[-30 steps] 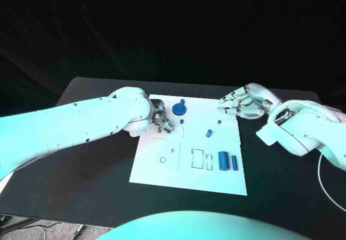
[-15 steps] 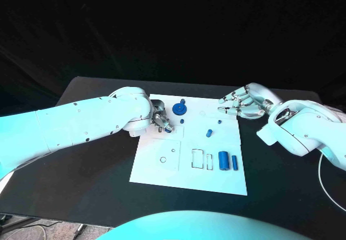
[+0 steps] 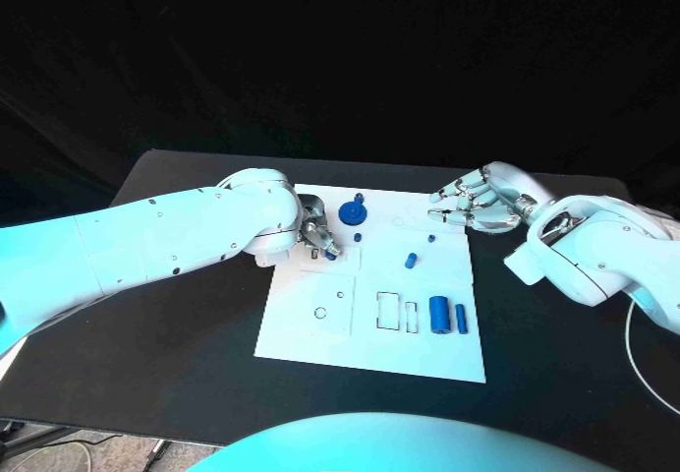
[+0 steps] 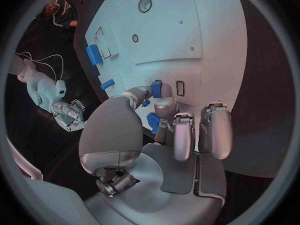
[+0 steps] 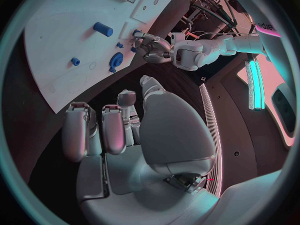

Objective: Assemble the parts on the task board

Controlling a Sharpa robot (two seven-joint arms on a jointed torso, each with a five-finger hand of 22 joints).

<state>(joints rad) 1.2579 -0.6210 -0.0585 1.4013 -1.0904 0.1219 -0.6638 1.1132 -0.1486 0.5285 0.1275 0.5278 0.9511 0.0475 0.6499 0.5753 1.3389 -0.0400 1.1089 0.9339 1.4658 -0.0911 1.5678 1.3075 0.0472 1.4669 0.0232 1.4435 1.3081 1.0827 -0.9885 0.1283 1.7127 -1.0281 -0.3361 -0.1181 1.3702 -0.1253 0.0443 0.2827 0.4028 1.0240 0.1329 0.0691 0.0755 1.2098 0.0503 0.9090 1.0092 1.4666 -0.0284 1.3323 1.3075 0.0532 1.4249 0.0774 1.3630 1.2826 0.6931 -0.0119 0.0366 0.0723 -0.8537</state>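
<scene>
The white task board (image 3: 371, 334) lies in the middle of the black table (image 3: 185, 374).

Left hand (image 3: 314, 236): positioned over the board's upper left corner. In the left wrist view its fingers (image 4: 182, 135) are bent down toward the board, and a small blue part (image 4: 156, 89) sits pinched between the thumb and a fingertip, just above the board surface beside a small rectangular slot (image 4: 180, 88). A second blue piece (image 4: 152, 121) shows directly under the fingers; whether the hand touches it cannot be told.

Right hand (image 3: 474, 207): off the board's upper right corner, above the table, well apart from the parts. Its fingers are curled loosely with gaps between them, and nothing is seen in them in the right wrist view (image 5: 119, 130).

Parts on the board:
- a round blue disc (image 3: 352, 212) near the upper edge, just beside the left hand;
- a tiny blue peg (image 3: 358, 237) below the disc;
- a short blue cylinder (image 3: 411, 261) near the middle, standing upright;
- a larger blue cylinder (image 3: 441, 315) and a thinner blue bar (image 3: 461, 317), side by side near the right edge;
- outlined rectangular recesses (image 3: 387, 310) just left of those two, and a small round hole (image 3: 320, 315) further left.
</scene>
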